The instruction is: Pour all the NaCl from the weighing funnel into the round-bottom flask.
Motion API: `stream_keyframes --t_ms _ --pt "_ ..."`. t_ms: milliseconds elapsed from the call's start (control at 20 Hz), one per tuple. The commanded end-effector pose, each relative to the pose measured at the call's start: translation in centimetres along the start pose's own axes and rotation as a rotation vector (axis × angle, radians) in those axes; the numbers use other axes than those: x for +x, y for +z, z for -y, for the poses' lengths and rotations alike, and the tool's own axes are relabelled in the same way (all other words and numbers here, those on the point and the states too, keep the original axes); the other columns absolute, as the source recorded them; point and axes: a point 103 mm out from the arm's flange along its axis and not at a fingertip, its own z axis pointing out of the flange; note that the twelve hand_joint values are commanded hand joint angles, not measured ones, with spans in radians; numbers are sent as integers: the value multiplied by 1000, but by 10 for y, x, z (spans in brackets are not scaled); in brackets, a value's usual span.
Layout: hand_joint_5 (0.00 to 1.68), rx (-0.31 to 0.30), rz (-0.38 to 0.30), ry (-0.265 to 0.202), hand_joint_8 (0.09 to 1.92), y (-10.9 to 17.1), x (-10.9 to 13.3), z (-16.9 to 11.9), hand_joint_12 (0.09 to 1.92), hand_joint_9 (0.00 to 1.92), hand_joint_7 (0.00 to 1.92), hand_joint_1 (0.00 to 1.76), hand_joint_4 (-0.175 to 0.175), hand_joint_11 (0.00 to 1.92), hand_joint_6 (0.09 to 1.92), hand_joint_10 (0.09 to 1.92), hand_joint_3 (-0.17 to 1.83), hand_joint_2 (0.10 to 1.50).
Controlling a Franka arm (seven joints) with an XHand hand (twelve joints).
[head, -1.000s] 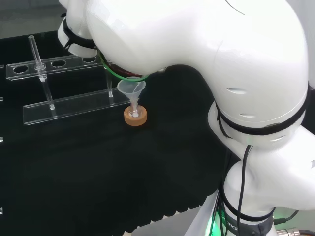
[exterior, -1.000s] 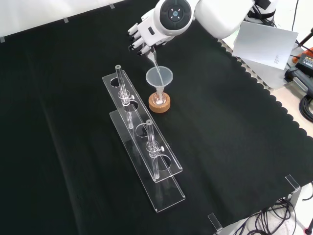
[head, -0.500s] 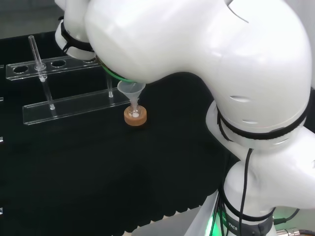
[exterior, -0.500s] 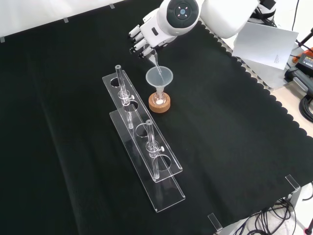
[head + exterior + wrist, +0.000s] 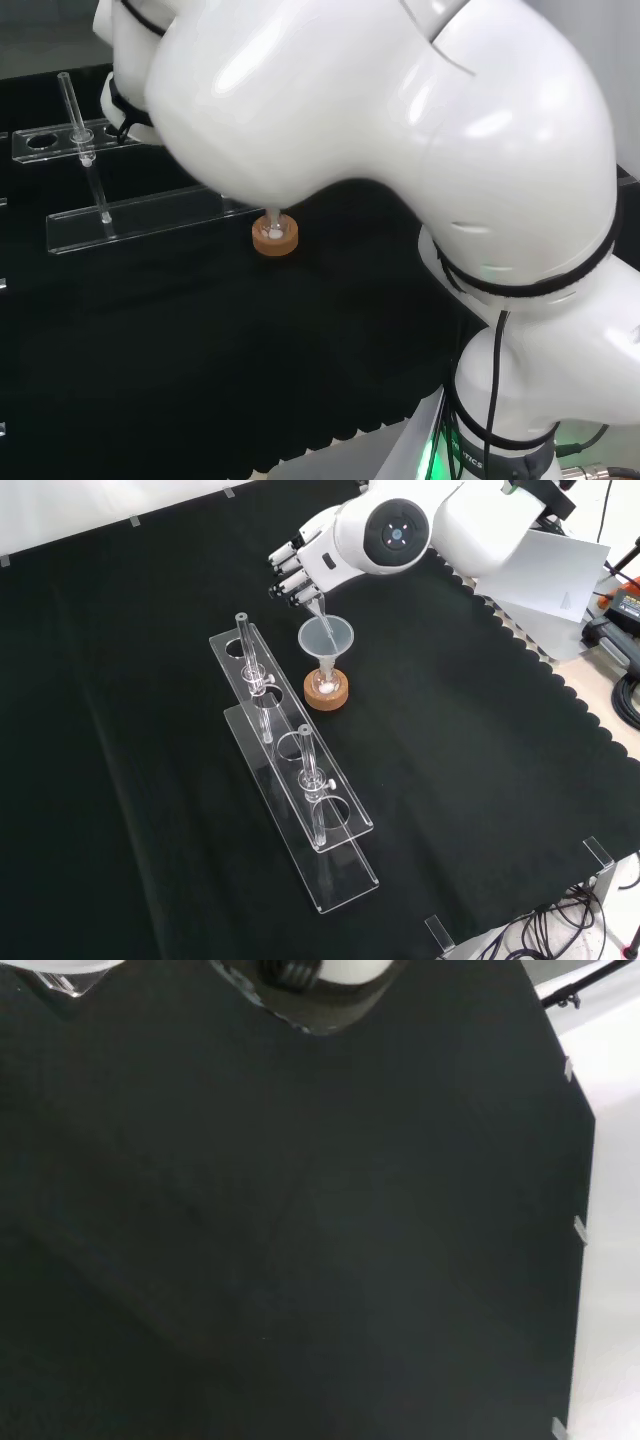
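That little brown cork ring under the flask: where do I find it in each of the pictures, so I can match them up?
Head view: the cork ring sits at centre-left, just below the big white arm, right of the clear rack.
Front view: the cork ring sits above centre, under the clear funnel, right of the same rack.
Wrist view: black cloth; I cannot make out the ring.
Shared landmark: the clear rack beside the ring.

I see a black cloth, a tan cork ring at centre, a clear funnel above it, a clear rack, and a white hand with black fingertips, upper centre.
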Motion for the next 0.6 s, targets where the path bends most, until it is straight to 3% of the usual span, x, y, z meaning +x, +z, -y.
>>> stream_keyframes --t_ms 50,600 --pt "1432 2 72 10 588 -9 2 2 1121 924 519 1126 175 713 248 333 -175 1026" --pt "1434 26 131 18 588 -18 -1 3 1119 912 514 1127 175 708 244 328 -175 1026"
